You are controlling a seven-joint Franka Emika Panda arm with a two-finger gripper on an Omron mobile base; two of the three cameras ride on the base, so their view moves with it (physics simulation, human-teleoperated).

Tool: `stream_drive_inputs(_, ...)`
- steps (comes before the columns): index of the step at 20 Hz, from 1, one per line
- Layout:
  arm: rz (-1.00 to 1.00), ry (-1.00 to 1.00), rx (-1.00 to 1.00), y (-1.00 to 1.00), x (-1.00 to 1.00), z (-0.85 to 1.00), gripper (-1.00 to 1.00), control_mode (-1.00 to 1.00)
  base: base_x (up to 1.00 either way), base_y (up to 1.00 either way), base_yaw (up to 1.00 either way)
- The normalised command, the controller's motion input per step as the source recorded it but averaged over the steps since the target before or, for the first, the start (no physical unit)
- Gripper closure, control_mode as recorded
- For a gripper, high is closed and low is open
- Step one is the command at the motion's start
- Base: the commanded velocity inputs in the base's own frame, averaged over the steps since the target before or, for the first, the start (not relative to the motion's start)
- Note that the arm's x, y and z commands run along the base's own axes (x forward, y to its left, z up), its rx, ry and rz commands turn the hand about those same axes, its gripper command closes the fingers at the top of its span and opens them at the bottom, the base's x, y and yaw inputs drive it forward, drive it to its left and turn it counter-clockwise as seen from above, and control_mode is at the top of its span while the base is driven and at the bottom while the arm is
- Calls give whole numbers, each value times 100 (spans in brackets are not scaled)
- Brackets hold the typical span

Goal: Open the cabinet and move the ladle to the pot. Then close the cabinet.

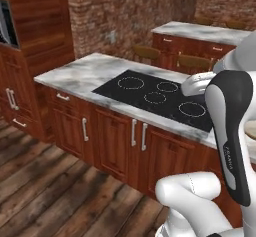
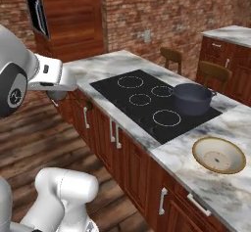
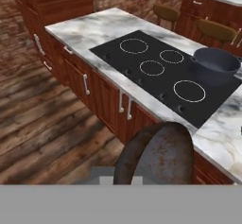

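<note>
The ladle (image 3: 156, 154), a rusty grey metal bowl, looms close at the bottom of the hand view and hides the fingertips. My gripper (image 1: 196, 84) is shut on the ladle and hangs in front of the counter, left of the stove rings. In the right base view the gripper (image 2: 56, 88) sits out past the counter's near left end. The dark blue-grey pot (image 2: 192, 98) stands upright on the far right of the black cooktop (image 2: 147, 104); in the hand view the pot (image 3: 215, 64) lies ahead and to the right. The cabinet is out of view.
A shallow beige bowl (image 2: 218, 155) rests on the marble counter (image 2: 98, 67) right of the cooktop. Lower cabinet doors (image 1: 115, 138) with short handles run under the counter. A tall wooden oven column (image 1: 35, 26) stands at left. Wooden chairs (image 2: 170, 56) stand behind the counter.
</note>
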Motion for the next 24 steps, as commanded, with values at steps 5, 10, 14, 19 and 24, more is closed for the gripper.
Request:
stream_drive_inputs(5, 0, 0, 0, 0, 0, 0, 100, 100, 38, 43, -36)
stream_drive_inputs(10, 0, 0, 0, 0, 0, 0, 100, 100, 34, 45, -36)
stream_drive_inputs(14, 0, 0, 0, 0, 0, 0, 100, 100, 34, 38, -35)
stream_drive_inputs(19, 0, 0, 0, 0, 0, 0, 100, 100, 42, 30, -36)
stream_drive_inputs(24, 0, 0, 0, 0, 0, 0, 100, 100, 49, 23, -36)
